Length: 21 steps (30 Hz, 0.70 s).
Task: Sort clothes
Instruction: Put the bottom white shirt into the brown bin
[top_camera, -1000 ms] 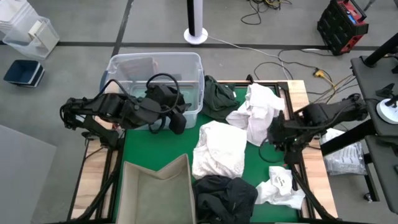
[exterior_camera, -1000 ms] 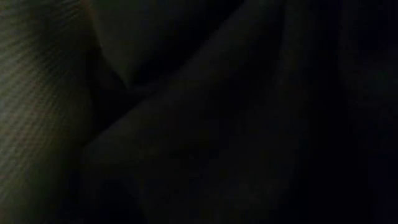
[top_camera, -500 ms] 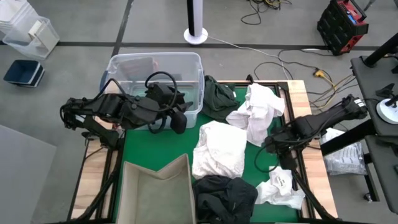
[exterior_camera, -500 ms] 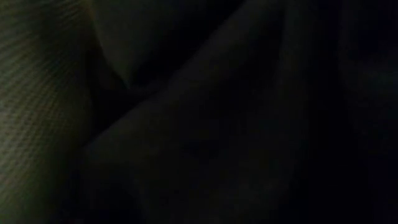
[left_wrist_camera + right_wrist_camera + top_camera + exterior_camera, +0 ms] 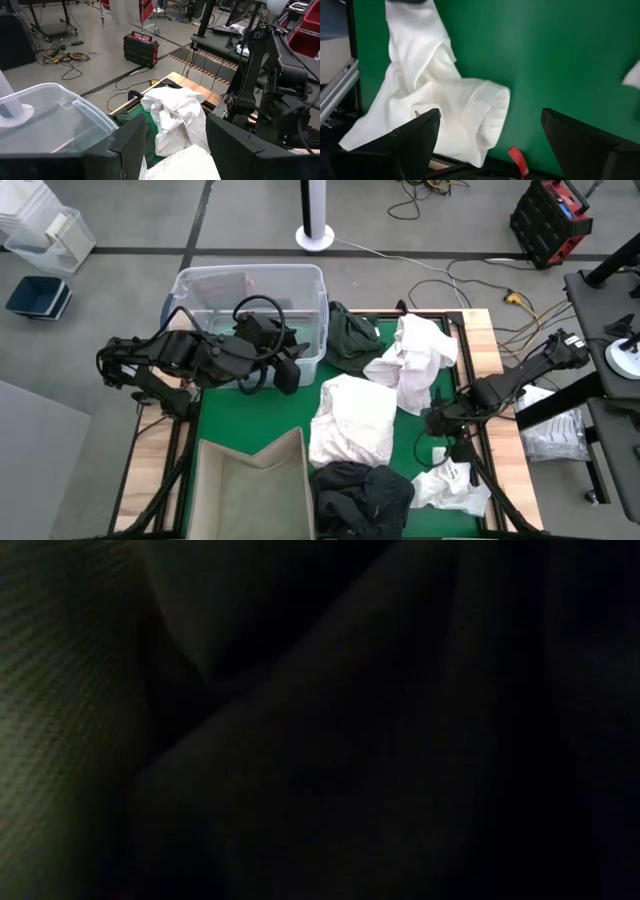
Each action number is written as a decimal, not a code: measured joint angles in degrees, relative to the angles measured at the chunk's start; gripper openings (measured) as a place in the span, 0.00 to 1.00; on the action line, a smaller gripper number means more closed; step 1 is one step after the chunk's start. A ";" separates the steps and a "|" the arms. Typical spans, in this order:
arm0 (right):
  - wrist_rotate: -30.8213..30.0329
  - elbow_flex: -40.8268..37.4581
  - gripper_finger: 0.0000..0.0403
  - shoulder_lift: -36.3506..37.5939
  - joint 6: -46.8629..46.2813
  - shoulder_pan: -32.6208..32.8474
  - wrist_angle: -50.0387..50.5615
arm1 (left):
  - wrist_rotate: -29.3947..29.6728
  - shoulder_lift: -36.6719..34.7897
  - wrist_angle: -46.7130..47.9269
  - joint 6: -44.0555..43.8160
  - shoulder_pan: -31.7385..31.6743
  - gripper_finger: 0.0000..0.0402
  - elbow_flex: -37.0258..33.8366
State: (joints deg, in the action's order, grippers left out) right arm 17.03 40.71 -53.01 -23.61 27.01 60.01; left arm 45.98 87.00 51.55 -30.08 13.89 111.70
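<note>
Several clothes lie on the green mat [image 5: 250, 415]: a white one [image 5: 415, 355] at the far right, a larger white one [image 5: 352, 420] in the middle, a dark green one [image 5: 350, 330] at the far edge, a black one [image 5: 360, 492] at the near edge, and a small white one [image 5: 450, 480] at the near right. My right gripper [image 5: 437, 428] [image 5: 491, 114] hangs open just above and beyond the small white garment [image 5: 435, 100], whose label faces up. My left gripper [image 5: 285, 370] [image 5: 176, 120] stands open with nothing in it, beside the clear tub [image 5: 250, 300].
A beige fabric bin [image 5: 250, 485] stands at the near left of the mat. The clear tub sits at the far left. Dark cloth fills most of the low view [image 5: 320, 720]. Cables and a red toolbox [image 5: 550, 220] lie on the floor beyond the table.
My right gripper has moved toward the table's near edge, away from the far right white garment and down toward the small white one. The clothes lie as before.
</note>
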 joint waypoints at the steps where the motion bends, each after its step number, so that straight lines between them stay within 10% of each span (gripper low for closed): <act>1: 0.05 -0.67 0.85 0.00 -1.12 0.92 -0.48 | 0.02 0.00 0.00 0.06 0.00 0.46 0.00; 21: -1.57 -13.53 0.72 -0.39 -14.28 6.24 -13.82 | 0.09 -0.02 0.00 0.02 0.00 0.46 0.00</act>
State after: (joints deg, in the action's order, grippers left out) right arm 15.46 27.19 -53.41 -37.89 33.26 46.19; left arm 46.06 86.98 51.55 -30.06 13.89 111.70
